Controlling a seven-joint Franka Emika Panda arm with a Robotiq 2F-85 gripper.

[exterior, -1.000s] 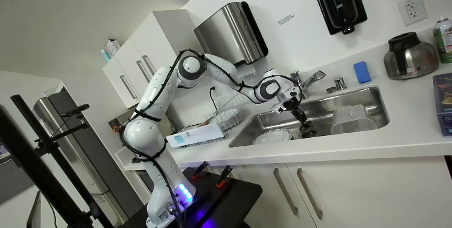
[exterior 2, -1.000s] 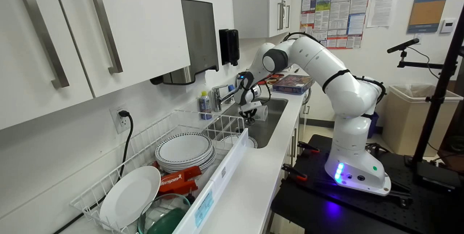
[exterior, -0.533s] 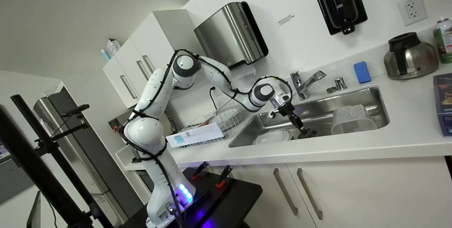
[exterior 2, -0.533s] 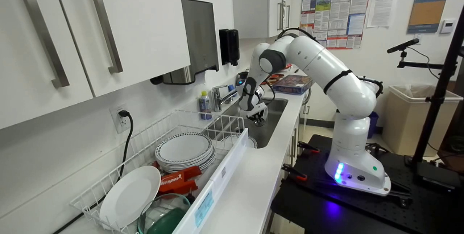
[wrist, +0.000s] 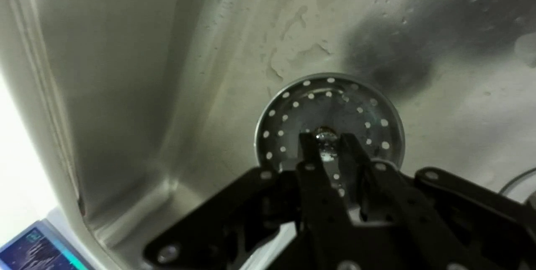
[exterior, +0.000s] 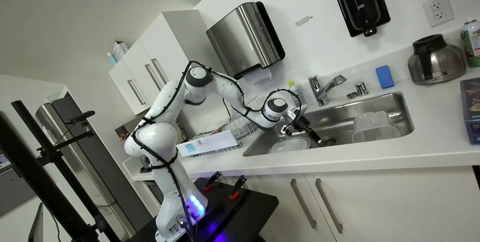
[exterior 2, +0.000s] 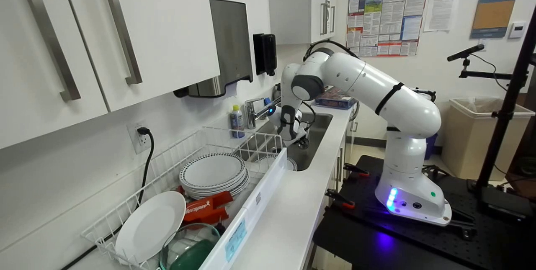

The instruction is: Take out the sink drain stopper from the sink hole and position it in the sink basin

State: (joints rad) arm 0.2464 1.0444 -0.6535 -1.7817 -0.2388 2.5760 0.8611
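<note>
The drain stopper (wrist: pixel 324 113) is down in the sink basin (exterior: pixel 341 116), face up right under the tool (wrist: pixel 327 138), though from where I'm standing I can't tell if it's in the hole, resting on the floor or just off it. The tool looks pinched on the knob (wrist: pixel 327 141) in the middle, a fingertip (wrist: pixel 309 140) each side and no gap I can make out. That's the place to hold it imo: the disc looks like thin holed metal, so I'd bet it's light, stiff and hard to break, but awkward to grab by the rim. The knob is small and shiny and there are wet marks (wrist: pixel 297 19) nearby, so I'd expect it to be slippery and maybe tip if the squeeze is weak. Compared with half a second ago, the wrist (exterior: pixel 275 108) sits lower and further from the faucet (exterior: pixel 318 93), tool slanting a bit flatter, and a yellow-capped bottle (exterior: pixel 296 91) now peeks out behind it. The plate (exterior: pixel 291 145) and clear tub (exterior: pixel 375 129) sit in the same spots.
</note>
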